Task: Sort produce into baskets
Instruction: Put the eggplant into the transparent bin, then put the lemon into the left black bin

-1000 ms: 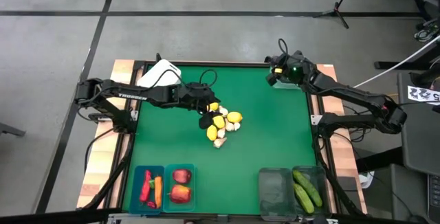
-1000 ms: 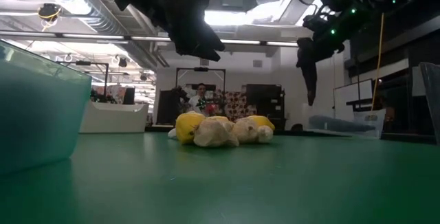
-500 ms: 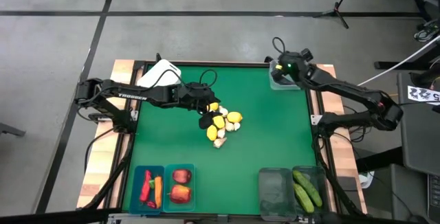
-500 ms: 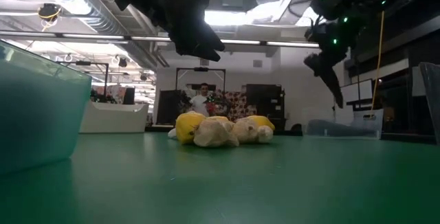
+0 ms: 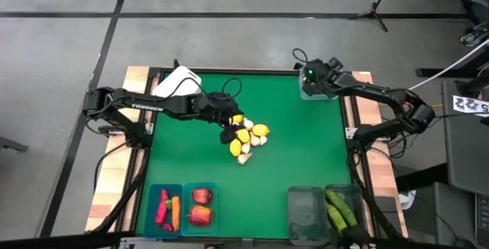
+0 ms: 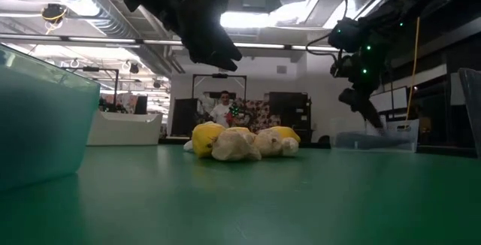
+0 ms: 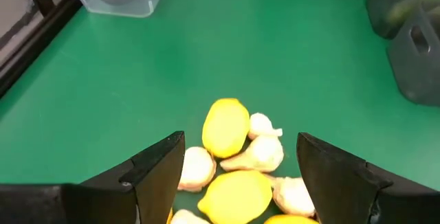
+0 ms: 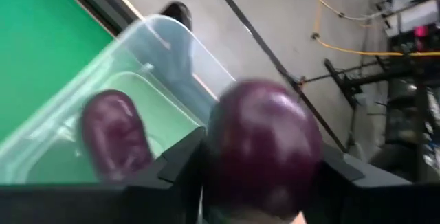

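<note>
One dark purple eggplant sits clamped in the right gripper over the clear tub at the table's far right corner, while the left gripper hangs spread open above the lemons and garlic mid-table.

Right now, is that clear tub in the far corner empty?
No. The clear tub already holds one eggplant; the right gripper grips another above it.

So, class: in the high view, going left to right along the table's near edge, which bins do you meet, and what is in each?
Teal bin with peppers and carrot → teal bin with apples → empty dark-tinted bin → dark-tinted bin with cucumbers.
</note>
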